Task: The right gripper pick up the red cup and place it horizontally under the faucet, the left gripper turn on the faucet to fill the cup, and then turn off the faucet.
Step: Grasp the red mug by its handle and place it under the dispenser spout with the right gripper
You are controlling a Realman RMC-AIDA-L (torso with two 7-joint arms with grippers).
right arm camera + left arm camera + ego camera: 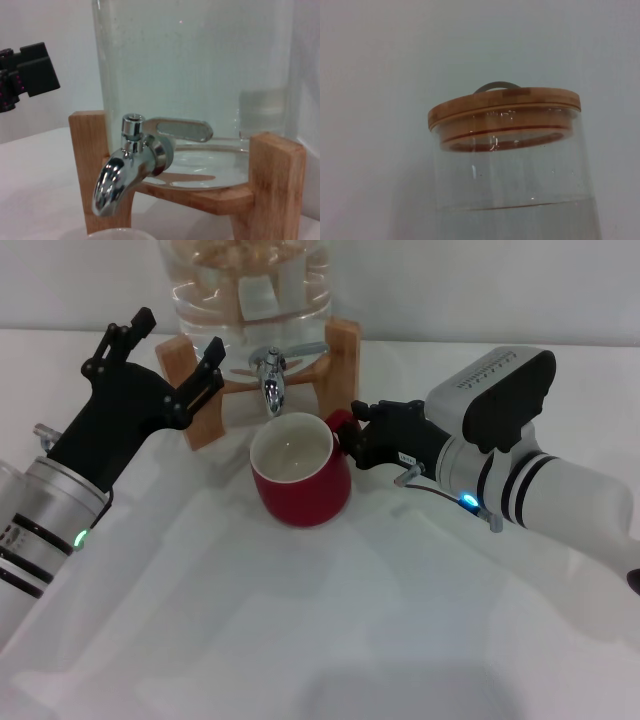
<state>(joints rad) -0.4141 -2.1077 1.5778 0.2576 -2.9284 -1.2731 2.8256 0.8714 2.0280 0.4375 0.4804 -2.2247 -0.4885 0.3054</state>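
Note:
The red cup (300,480) stands upright on the white table, its white inside directly below the spout of the chrome faucet (271,386). My right gripper (352,436) reaches in from the right and is shut on the cup's handle. My left gripper (180,340) hovers open to the left of the faucet, in front of the wooden stand, touching nothing. In the right wrist view the faucet (125,167) shows close up with its lever (181,129) lying along the jar. The cup's rim (107,234) peeks in just below the spout, and a left fingertip (30,75) shows farther off.
The clear water jar (245,285) sits in a wooden stand (340,350) at the back of the table. The left wrist view shows only the jar's wooden lid (505,102) and the glass wall (510,190) below it. The table has a bare white top.

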